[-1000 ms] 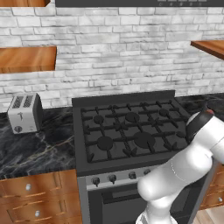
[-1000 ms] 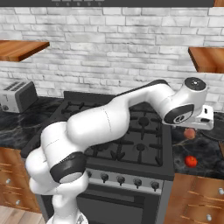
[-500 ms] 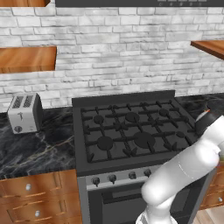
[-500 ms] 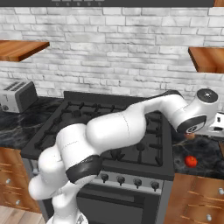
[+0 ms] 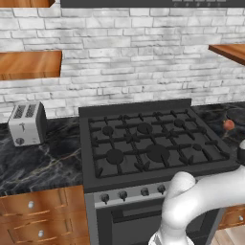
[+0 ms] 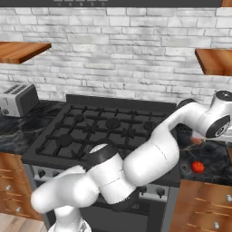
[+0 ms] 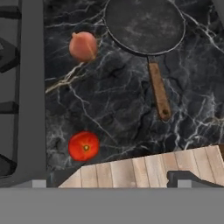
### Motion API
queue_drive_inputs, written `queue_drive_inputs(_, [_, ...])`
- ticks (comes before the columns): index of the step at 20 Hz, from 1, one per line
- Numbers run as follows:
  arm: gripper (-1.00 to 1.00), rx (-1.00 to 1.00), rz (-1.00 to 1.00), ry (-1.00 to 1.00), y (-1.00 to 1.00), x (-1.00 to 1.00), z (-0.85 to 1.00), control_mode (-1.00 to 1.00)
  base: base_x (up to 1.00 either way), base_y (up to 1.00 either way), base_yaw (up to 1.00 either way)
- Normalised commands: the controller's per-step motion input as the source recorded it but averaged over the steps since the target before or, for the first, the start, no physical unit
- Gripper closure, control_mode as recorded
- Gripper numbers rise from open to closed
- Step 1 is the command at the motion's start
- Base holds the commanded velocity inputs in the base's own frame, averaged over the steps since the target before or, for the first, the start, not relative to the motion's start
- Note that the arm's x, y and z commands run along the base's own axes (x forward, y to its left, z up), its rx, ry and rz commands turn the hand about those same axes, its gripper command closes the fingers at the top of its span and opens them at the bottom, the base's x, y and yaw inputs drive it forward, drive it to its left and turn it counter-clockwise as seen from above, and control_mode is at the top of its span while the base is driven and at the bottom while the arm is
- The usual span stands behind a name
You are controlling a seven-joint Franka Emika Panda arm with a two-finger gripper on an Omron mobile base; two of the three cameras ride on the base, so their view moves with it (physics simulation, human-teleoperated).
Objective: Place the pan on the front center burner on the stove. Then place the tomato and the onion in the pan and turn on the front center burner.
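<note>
Pan (image 7: 144, 26) resting flat on the black marble counter (image 7: 113, 109), well ahead of the claw (image 7: 105, 181) in the hand view, brown wooden handle (image 7: 159, 89) pointing back toward it. Empty inside. Onion (image 7: 83, 46) just beside the pan's rim; tomato (image 7: 84, 146) nearer the claw, beside the stove (image 5: 143, 143). Claw spread wide, grasping and touching nothing.

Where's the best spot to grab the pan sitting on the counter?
Probably the wooden handle of the pan, taken from straight above with the open gripper across its narrow width. It lies flat on the marble counter, sticking out clear of the onion and tomato.
</note>
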Motion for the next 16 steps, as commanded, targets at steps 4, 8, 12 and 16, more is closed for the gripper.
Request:
queue_drive_inputs(4, [-1.00,0.00,0.00,0.14,-0.11,0.00,-0.43,-1.00,0.00,0.00,0.00])
queue_drive_inputs(8, [-1.00,0.00,0.00,-0.01,-0.06,0.05,-0.37,-1.00,0.00,0.00,0.00])
queue_drive_inputs(12, [-1.00,0.00,0.00,-0.06,-0.15,0.07,-0.33,-1.00,0.00,0.00,0.00])
queue_drive_inputs(16, [-1.00,-0.01,0.00,-0.06,-0.25,0.14,-0.36,-1.00,0.00,0.00,0.00])
